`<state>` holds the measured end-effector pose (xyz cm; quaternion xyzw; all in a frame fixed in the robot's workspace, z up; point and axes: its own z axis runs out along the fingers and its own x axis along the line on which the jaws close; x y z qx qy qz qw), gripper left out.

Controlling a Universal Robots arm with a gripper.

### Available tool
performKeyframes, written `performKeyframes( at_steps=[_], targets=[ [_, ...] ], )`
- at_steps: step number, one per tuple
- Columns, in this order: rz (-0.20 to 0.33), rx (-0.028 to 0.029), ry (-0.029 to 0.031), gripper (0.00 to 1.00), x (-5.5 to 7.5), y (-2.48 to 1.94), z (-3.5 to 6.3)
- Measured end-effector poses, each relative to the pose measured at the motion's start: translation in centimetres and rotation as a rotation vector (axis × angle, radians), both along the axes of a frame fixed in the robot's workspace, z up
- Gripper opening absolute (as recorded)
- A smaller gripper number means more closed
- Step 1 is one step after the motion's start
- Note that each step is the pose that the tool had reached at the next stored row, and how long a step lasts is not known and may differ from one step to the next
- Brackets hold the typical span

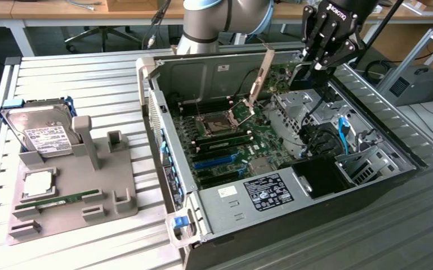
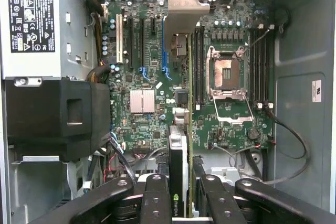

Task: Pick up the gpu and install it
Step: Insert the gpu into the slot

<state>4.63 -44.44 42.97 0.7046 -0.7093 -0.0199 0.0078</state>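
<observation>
The pincer [image 1: 319,63] is clenched on the graphics card [image 1: 264,73], which it holds on its edge inside the open computer case [image 1: 396,169], over the green board [image 1: 227,143]. The card's metal end bracket [image 2: 184,3] is toward the case's rear wall. Beside the case, a grey holder [image 1: 88,191] on the tabletop [image 1: 81,73] carries a hard drive [image 1: 45,138].

Thin black gpu [image 2: 178,182] with grey end bracket [image 1: 266,67] stands on edge over the motherboard [image 2: 147,66], at one o'clock in the exterior view.
</observation>
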Motion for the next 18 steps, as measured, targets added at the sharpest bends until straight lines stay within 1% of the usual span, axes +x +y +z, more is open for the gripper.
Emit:
performKeyframes(
  at_steps=[3, 10, 18],
  targets=[
    [-0.004, 0.0, 0.0, 0.27, -0.2, 0.01, 0.0],
    [-0.036, 0.0, 0.0, 0.27, -1.4, 0.01, 0.0],
    [-0.05, 0.0001, 0.0, 0.27, -2.8, 0.01, -0.01]
  ],
)
